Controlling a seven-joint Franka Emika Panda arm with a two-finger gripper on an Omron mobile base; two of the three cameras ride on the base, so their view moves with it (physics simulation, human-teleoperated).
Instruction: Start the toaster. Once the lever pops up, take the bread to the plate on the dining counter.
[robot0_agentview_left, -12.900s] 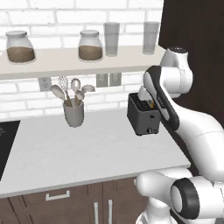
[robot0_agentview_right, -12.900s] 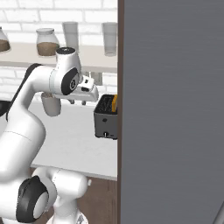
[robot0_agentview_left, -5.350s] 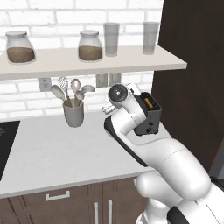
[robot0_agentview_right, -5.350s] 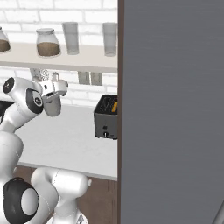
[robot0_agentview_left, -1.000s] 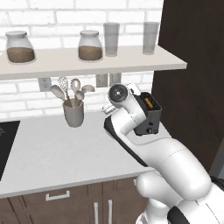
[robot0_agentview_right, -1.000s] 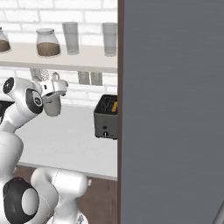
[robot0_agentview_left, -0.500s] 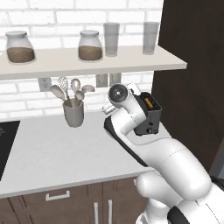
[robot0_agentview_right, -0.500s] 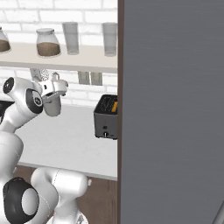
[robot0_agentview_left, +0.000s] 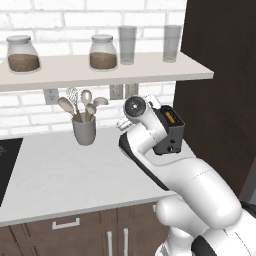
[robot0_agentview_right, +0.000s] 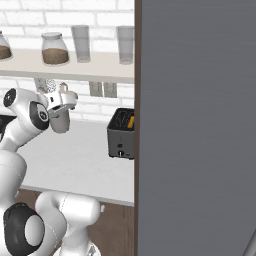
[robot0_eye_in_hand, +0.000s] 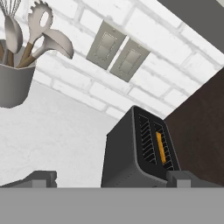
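The dark toaster (robot0_agentview_right: 121, 137) stands at the right end of the white worktop (robot0_agentview_left: 65, 175), against a tall dark cabinet. A golden slice of bread (robot0_agentview_right: 130, 121) sits low in one of its top slots. From the left base view my own arm covers part of the toaster (robot0_agentview_left: 170, 135); the bread (robot0_agentview_left: 170, 118) shows at its top. My gripper (robot0_agentview_right: 64, 100) hangs open and holds nothing, to the left of the toaster and above the worktop. Seen from the hand, the toaster (robot0_eye_in_hand: 135, 153) and bread (robot0_eye_in_hand: 161, 148) lie just beyond the spread gripper (robot0_eye_in_hand: 111, 179). The plate and dining counter are out of view.
A grey utensil holder (robot0_agentview_left: 84, 130) with spoons stands by the brick wall, left of my hand. Above it runs a shelf (robot0_agentview_left: 100, 70) with jars and glasses. The dark cabinet (robot0_agentview_left: 220, 100) closes off the right side. A black cooktop (robot0_agentview_left: 7, 160) lies at far left.
Nothing has moved over the last second. Compared with the oldest frames, my hand has drawn back from the toaster to the left.
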